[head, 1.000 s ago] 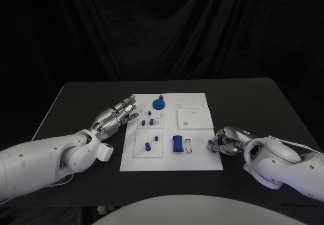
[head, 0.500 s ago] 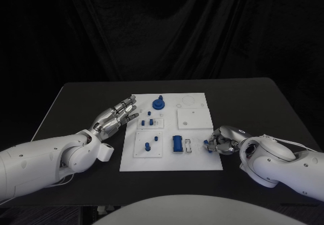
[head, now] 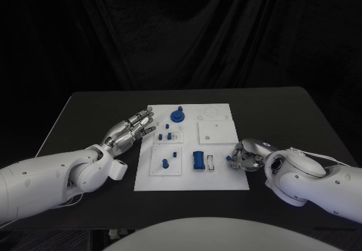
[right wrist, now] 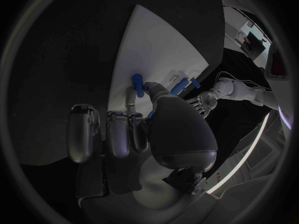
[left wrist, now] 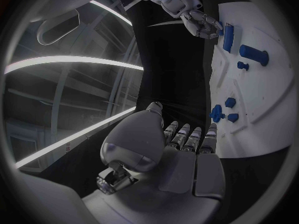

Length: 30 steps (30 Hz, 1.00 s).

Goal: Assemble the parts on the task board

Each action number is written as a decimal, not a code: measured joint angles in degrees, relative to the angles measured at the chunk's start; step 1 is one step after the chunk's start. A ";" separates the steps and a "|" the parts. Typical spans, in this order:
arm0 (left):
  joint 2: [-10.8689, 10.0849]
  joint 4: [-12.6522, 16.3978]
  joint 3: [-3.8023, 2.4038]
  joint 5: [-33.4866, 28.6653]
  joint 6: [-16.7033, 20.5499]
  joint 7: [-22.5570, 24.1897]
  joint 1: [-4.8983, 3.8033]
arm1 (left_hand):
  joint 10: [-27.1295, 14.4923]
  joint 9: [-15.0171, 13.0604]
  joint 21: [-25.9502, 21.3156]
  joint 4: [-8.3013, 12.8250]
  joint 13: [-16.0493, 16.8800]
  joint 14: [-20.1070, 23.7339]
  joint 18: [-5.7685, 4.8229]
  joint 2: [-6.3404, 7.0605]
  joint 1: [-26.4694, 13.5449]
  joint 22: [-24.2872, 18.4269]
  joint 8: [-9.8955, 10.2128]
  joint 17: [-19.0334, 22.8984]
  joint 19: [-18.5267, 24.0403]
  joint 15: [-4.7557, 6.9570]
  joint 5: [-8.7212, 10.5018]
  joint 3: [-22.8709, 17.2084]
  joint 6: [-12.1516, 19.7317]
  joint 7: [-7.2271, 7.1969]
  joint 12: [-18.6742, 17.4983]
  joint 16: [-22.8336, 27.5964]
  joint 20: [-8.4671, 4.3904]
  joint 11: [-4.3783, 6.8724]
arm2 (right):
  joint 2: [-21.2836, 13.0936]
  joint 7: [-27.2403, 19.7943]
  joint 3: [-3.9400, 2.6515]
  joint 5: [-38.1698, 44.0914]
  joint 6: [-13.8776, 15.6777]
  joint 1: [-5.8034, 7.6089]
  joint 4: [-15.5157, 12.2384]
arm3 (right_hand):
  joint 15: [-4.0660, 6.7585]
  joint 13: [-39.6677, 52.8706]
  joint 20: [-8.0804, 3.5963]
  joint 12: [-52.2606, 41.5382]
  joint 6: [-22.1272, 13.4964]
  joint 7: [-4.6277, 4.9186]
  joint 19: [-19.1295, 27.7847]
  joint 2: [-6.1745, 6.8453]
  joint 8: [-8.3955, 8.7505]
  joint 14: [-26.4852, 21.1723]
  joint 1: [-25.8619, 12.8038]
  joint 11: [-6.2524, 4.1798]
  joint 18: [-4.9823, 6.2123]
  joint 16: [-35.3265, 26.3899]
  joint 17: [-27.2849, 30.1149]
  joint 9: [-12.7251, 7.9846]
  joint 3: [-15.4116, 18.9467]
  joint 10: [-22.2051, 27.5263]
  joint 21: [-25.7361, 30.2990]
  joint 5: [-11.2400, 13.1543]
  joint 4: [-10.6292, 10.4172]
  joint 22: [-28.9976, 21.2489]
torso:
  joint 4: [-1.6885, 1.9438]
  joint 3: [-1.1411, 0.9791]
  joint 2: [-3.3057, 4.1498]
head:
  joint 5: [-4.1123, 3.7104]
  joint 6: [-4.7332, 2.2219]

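We find the task board [head: 218, 180] lying flat in the middle of the black surface [head: 90, 104], between the two hands. The left hand [head: 128, 130] hovers just beside the board's left edge, palm toward the board, its fingers [head: 143, 117] straight and slightly apart, holding nothing; the left wrist view confirms the same extended fingers [left wrist: 187, 137] with no part between them. The right hand [head: 247, 156] sits at the board's right edge, its fingers [head: 235, 159] curled in toward the board. In the right wrist view we note a small blue part [right wrist: 137, 79] right at the tips of those fingers [right wrist: 129, 102], on or just over the white board; a speck of blue shows at the same fingers in the head view. We cannot tell whether the part is pinched or only touched. Just beyond the right fingers, toward the board's centre, stands a blue block [head: 198, 159] beside a white slotted piece [head: 211, 163]. Nearer the left fingers we record several small blue pegs [head: 167, 137] and, at the board's far end, a blue knobbed part [head: 178, 115].
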<state>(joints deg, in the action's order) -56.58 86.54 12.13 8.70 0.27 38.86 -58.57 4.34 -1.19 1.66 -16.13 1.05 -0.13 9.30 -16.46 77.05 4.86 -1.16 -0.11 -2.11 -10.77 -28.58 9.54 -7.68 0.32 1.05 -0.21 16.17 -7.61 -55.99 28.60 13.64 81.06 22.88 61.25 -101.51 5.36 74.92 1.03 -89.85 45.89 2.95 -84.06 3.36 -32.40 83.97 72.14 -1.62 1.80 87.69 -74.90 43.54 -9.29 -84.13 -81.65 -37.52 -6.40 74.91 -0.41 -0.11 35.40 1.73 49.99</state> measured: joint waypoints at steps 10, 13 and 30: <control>0.01 -0.08 0.00 0.00 -0.13 0.00 0.10 | 0.19 -0.06 0.00 0.00 0.00 -0.20 0.00 0.00 0.00 -0.01 0.00 -0.01 0.00 -0.20 0.00 0.00 -0.30 0.30 0.00 0.00 0.00 -0.19 | 0.32 0.23 -0.03 1.17 -0.48 -0.01 0.16 | -0.16 0.00 0.00 0.00 -0.20 0.20 0.00 0.56 -1.24 0.16 0.55 0.20 0.00 0.00 0.00 0.83 -0.78 0.20 0.00 0.96 -0.78 0.00 | -0.02 0.00 0.00 | 0.11 0.00; -0.01 -0.11 0.00 0.00 -0.17 0.00 0.11 | 0.19 -0.05 0.00 0.00 -0.01 -0.21 0.00 0.00 0.00 -0.01 0.00 -0.02 0.00 -0.20 0.00 0.00 -0.30 0.30 0.00 0.00 0.00 -0.19 | 0.32 0.19 -0.02 1.43 -0.47 -0.04 0.16 | -0.16 0.00 0.00 0.00 -0.21 0.21 0.00 0.56 -1.55 0.16 0.54 0.21 0.00 0.00 0.00 0.83 -0.94 0.20 0.00 1.01 -0.94 0.00 | -0.02 0.00 0.00 | 0.13 0.00; -0.02 -0.20 0.00 0.00 -0.36 0.00 0.28 | 0.19 -0.10 0.00 0.00 -0.01 -0.20 0.00 0.00 0.00 -0.01 0.00 -0.04 0.00 -0.20 0.00 0.00 -0.51 0.51 0.00 0.00 0.00 -0.19 | -1.01 -1.42 0.36 -2.86 2.15 -0.51 -1.86 | -0.16 -0.01 0.00 0.00 -0.11 0.12 0.00 1.39 -2.13 0.16 -2.88 0.20 0.00 0.00 0.00 -2.49 -7.90 0.20 -0.39 4.11 4.12 0.00 | -0.02 -0.03 0.00 | 0.43 0.00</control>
<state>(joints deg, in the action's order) -56.60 86.34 12.13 8.70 -0.09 38.86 -58.29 4.53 -1.29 1.66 -16.13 1.04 -0.33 9.30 -16.46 77.05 4.85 -1.16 -0.15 -2.10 -10.97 -28.58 9.54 -8.19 0.83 1.05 -0.21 16.17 -7.80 -57.00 27.18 14.00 78.21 25.03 60.74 -103.37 5.20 74.91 1.03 -89.85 45.78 3.07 -84.06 4.75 -34.54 84.13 69.26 -1.41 1.80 87.69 -74.91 41.06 -17.19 -83.92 -82.04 -33.41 -2.28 74.91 -0.43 -0.14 35.40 2.16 49.99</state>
